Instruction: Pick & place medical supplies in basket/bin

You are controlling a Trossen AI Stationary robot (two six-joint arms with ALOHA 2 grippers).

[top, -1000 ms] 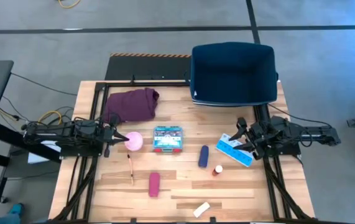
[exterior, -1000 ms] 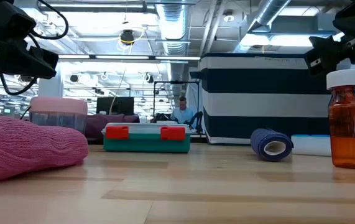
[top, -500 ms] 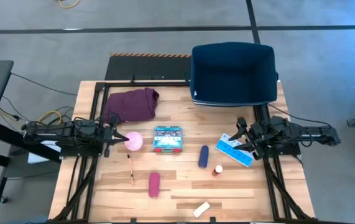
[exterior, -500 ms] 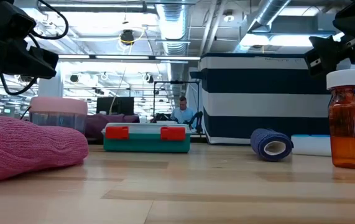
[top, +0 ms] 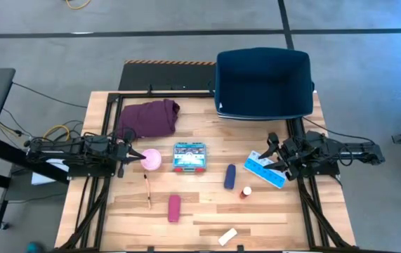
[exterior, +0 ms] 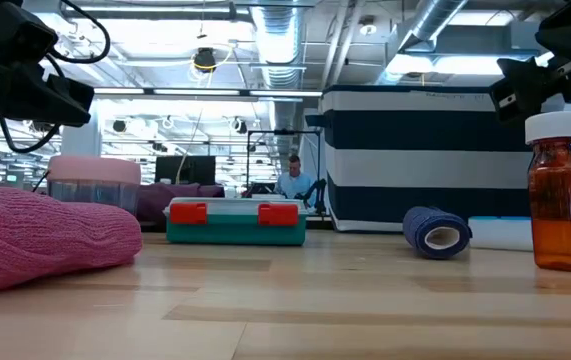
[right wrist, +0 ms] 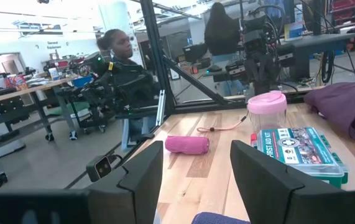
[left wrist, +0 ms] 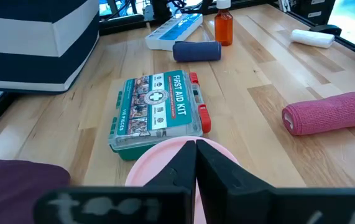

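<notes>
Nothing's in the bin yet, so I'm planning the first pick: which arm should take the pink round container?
Left. The left gripper is shut right beside the pink container; the right gripper hangs open across the table, over the pill organizer.

The teal box [left wrist: 158, 107], lying just ahead of the left gripper [left wrist: 195, 163], reads "FIRST AID KIT" in white letters along its lid, with "110 PIECES" on the lid's edge. Its smaller print is too fine to read, and no other item shows legible text.
</notes>
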